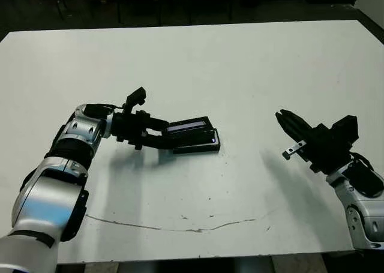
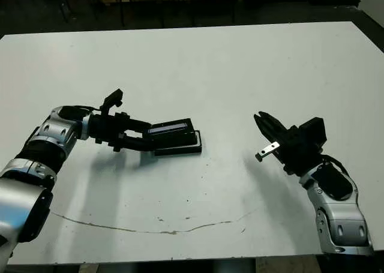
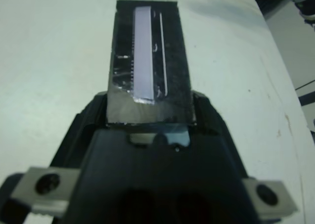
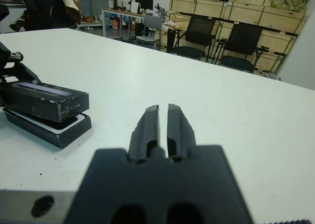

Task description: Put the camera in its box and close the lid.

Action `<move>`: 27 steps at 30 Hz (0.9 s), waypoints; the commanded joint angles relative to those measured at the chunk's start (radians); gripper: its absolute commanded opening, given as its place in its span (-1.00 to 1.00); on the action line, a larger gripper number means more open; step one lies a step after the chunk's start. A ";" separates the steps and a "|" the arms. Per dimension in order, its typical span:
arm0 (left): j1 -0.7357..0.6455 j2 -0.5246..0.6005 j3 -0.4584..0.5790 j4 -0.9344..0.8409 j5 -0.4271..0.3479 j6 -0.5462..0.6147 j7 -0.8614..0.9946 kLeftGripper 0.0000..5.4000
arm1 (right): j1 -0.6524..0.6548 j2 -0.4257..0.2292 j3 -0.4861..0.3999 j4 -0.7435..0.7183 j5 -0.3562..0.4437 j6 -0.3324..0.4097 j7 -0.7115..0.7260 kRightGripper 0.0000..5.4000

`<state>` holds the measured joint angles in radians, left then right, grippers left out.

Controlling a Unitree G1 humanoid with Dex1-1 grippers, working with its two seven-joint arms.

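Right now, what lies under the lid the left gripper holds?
The box sits under the lid, its white lining partly showing. Whether the camera is inside cannot be seen; the lid covers it.

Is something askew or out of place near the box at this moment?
Yes. The lid, held in the left gripper, is not seated: in the right wrist view it sits raised and offset above the box, whose white lining shows below it. Also, a thin dark crack-like line runs across the table near its front edge.
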<state>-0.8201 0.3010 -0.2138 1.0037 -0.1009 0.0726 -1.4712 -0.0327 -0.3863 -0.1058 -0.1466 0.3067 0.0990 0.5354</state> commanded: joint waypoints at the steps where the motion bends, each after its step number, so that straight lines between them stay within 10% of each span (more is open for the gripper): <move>1: 0.016 -0.004 -0.012 0.016 0.033 -0.001 0.007 -0.01 | 0.011 -0.002 -0.005 0.010 -0.003 0.004 0.000 -1.00; 27: 0.050 -0.003 -0.091 0.023 0.071 -0.042 -0.076 -0.01 | 0.000 -0.010 -0.015 0.028 0.005 -0.009 0.011 -1.00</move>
<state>-0.8201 0.3111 -0.2675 1.0051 -0.0708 0.0119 -1.4873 -0.0340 -0.3861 -0.1134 -0.1338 0.3096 0.0885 0.5391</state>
